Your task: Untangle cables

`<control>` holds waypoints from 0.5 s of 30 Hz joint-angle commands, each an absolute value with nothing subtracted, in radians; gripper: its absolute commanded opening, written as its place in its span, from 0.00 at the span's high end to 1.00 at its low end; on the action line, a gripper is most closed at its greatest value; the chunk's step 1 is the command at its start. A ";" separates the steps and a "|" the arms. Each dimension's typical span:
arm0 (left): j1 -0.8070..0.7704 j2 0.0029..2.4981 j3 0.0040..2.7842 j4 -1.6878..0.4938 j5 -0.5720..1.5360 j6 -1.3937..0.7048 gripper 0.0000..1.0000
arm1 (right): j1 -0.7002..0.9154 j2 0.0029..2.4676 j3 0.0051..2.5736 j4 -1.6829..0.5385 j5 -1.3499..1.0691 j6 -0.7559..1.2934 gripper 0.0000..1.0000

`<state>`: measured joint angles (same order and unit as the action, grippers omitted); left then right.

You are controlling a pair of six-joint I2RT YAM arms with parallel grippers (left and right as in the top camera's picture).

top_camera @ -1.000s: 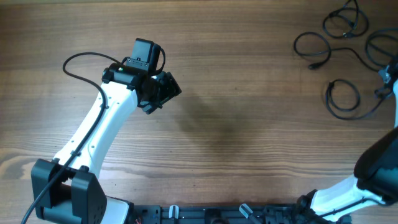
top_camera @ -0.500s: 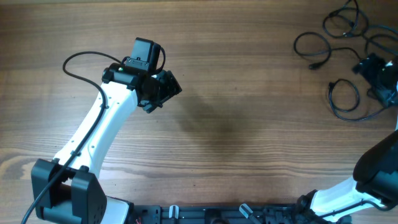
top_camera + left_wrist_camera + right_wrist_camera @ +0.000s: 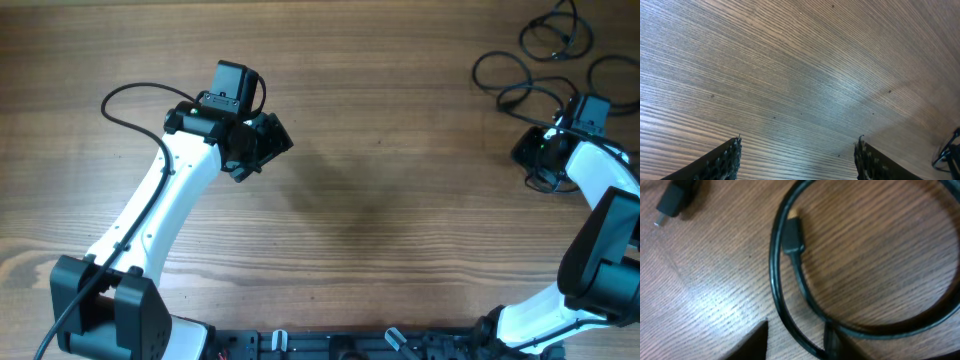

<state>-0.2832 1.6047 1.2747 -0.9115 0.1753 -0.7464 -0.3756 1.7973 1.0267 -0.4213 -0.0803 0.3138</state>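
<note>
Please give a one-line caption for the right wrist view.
Right gripper straddles a looped black cable, its plug inside the loop.

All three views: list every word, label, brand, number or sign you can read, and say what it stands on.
None can be read in any view.
The cables, the plug, the white arms and the wooden table show no lettering, labels or numbers.
</note>
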 commanded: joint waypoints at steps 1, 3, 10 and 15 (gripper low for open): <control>-0.278 1.607 1.277 -0.908 0.160 -0.748 0.25 | -0.372 1.794 1.023 -0.416 -0.052 0.317 0.95; -0.278 1.607 1.277 -0.908 0.160 -0.748 0.25 | -0.372 1.794 1.023 -0.419 -0.086 0.314 0.96; -0.278 1.607 1.277 -0.897 0.160 -0.748 0.25 | -0.372 1.739 1.026 -0.403 -0.143 0.145 0.96; -0.278 1.607 1.277 -0.886 0.160 -0.748 0.25 | -0.373 1.602 1.069 -0.408 -0.151 0.222 0.07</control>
<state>-0.2832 1.6047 1.2747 -0.8925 0.1753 -0.7464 -0.3756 1.7084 1.0271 -0.4099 -0.1303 0.1864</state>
